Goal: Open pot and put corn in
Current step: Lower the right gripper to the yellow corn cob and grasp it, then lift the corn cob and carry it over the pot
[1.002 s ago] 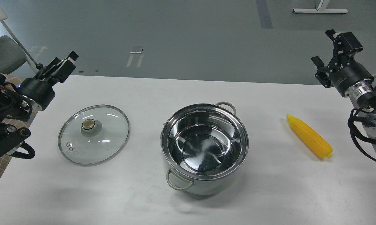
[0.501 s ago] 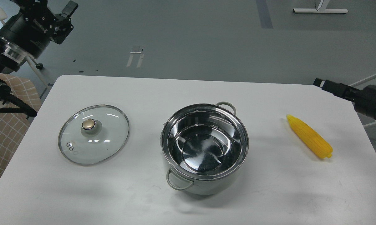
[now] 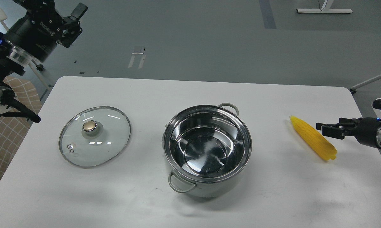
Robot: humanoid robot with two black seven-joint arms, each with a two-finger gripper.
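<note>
The stainless-steel pot (image 3: 245,126) stands uncovered in the middle of the white table (image 3: 177,90), and its mirror-like inside holds nothing. Its glass lid with a gold knob (image 3: 94,136) lies flat on the table to the pot's left. The yellow corn (image 3: 313,142) lies on the table to the right of the pot, pointed end away from me. My right gripper (image 3: 321,128) is low at the right table edge, open, its fingertips just right of the corn's middle, holding nothing. My left gripper (image 3: 63,12) is raised at the upper left beyond the table, open and empty.
A grey floor lies beyond the table's far edge. A chair with checked fabric (image 3: 6,133) stands off the table's left side under my left arm. A white stand base (image 3: 323,11) is on the floor at the far right.
My right gripper has come down from above the table's right edge to table height beside the corn. My left gripper has lifted away from the lid to the upper left.
</note>
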